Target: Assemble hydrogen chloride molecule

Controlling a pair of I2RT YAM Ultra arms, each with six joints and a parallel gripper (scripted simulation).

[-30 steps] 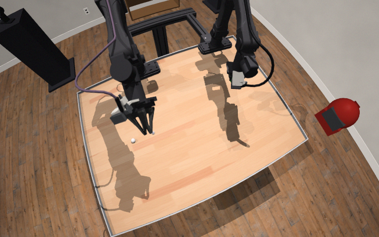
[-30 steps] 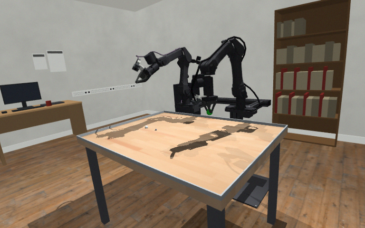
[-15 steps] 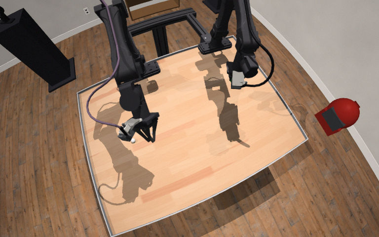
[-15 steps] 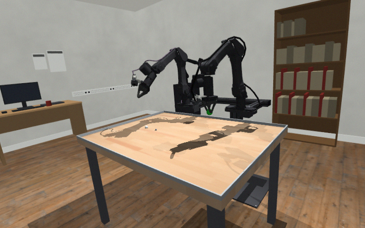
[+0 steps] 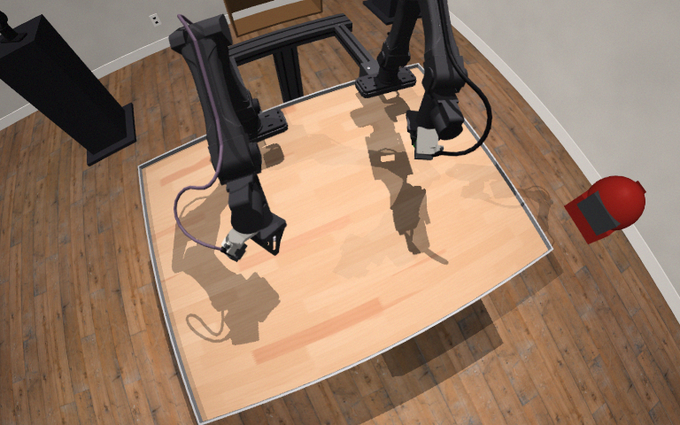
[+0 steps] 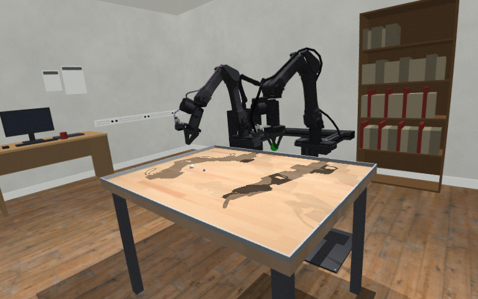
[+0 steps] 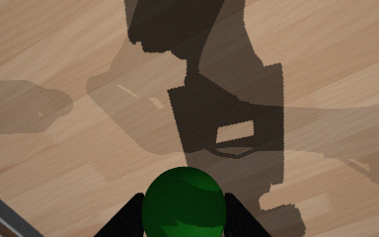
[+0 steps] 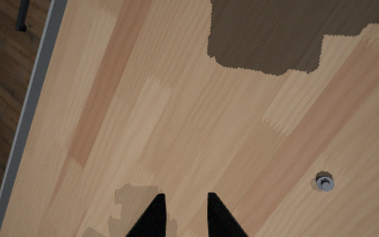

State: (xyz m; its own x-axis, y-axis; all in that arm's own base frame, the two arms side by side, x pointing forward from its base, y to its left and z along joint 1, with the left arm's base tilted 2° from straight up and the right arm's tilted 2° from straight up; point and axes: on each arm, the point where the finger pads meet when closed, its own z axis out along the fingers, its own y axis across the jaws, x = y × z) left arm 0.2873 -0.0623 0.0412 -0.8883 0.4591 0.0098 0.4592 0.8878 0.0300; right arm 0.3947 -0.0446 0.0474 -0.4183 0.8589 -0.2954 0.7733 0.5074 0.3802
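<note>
Left claw [image 6: 273, 144] [image 7: 184, 197] was closed on the green chlorine ball [image 6: 274, 147] [image 7: 184, 207], its fingers kept apart by the ball between them, and the ball hung above the table [image 5: 333, 326] [image 6: 271, 222] [image 7: 325, 84] [image 8: 177, 123]. Right claw [image 5: 276, 252] [image 6: 187, 142] [image 8: 187, 197] stood a little open, a narrow gap between its fingertips, with nothing in its hold, and it too was above the wood. Below lay the other parts: the white hydrogen ball [image 6: 192, 166], and near but apart from it the grey peg [image 6: 203, 170] [image 8: 325, 184], which the right wrist view caught almost end-on, collar showing. Whether it stood exactly upright, I could not tell.

No bond had been made, so the work looked to be at its first half: chlorine in hand, peg to be fetched. What the next move called for, I judged, was bringing the right claw over the peg, opening it somewhat wider, and gripping so that one end stayed free for chlorine's hole. A crooked grip could have spoiled the insertion; the white ball would probably come last.
</note>
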